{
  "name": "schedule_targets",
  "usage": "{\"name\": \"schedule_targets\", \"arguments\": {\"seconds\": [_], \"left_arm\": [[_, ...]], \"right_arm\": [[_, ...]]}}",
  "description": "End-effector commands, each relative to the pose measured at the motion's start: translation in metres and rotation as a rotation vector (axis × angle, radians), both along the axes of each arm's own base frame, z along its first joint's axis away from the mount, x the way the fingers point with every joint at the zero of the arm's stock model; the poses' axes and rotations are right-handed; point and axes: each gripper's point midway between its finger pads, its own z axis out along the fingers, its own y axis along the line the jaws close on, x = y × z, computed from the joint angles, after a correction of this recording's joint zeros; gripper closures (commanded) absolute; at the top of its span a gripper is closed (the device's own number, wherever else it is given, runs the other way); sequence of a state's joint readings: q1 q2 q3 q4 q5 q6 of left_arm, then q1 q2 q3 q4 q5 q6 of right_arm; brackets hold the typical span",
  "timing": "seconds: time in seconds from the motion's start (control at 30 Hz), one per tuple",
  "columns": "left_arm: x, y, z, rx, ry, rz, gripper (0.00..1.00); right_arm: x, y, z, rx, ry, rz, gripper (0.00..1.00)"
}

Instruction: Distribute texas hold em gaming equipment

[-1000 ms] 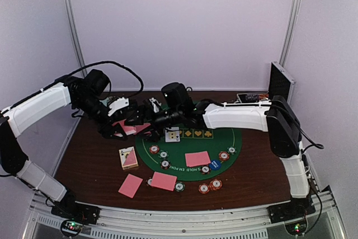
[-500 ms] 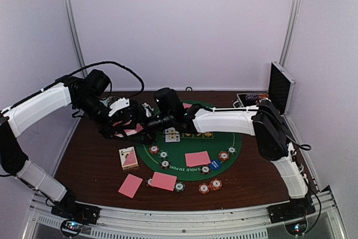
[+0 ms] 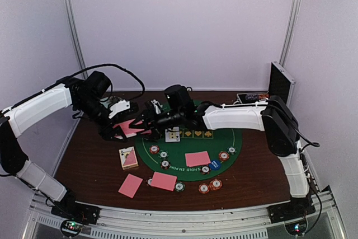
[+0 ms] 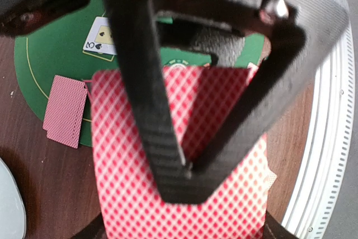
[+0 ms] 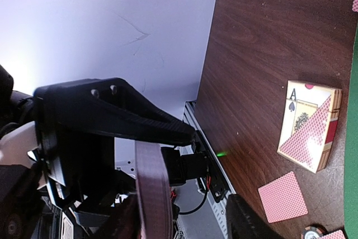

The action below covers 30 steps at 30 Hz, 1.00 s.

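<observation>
**Desk:** The left gripper, centre of the frame: what is it doing?

**Photographer:** It is clamping a stack of pink-backed cards, fingers closed together on it. It is holding the stack in the air over the table (far left part, just off the green mat).

**Desk:** And the right gripper?

**Photographer:** It is reaching in from the opposite side. Its jaws are standing apart with the stack showing edge-on between them. One finger is sitting clear of the cards, so nothing is being gripped there.

**Desk:** What is lying around them?

**Photographer:** A face-up card, a two of spades, is lying on the mat's left-middle part, just right of the two grippers. Loose pink cards are lying face down nearer the bases: one on the mat, one overlapping its near rim, one on bare wood. Striped chips are sitting in small clusters on the mat's left and right sides and just off its near rim. A blue disc is lying beside the card on the mat. A card box is resting on the wood left of the mat. The silver-black case is standing at the far right corner.
</observation>
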<state>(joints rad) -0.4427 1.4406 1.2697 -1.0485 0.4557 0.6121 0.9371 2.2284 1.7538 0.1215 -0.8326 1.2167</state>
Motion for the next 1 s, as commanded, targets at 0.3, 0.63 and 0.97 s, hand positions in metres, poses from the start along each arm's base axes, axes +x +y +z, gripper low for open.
{"name": "schedule_targets", "arguments": {"seconds": [0.3,0.63,0.97], "left_arm": [[0.003,-0.005,0.013,-0.037,-0.058,-0.019,1.00],[0.002,-0.003,0.011,-0.026,-0.058,-0.015,1.00],[0.001,-0.002,0.012,-0.025,-0.062,-0.011,1.00]], "right_arm": [[0.008,-0.035,0.023,-0.022,-0.030,-0.030,0.88],[0.028,-0.077,0.034,-0.128,-0.118,-0.047,1.00],[0.099,-0.180,0.011,-0.877,-0.727,-0.077,1.00]]}}
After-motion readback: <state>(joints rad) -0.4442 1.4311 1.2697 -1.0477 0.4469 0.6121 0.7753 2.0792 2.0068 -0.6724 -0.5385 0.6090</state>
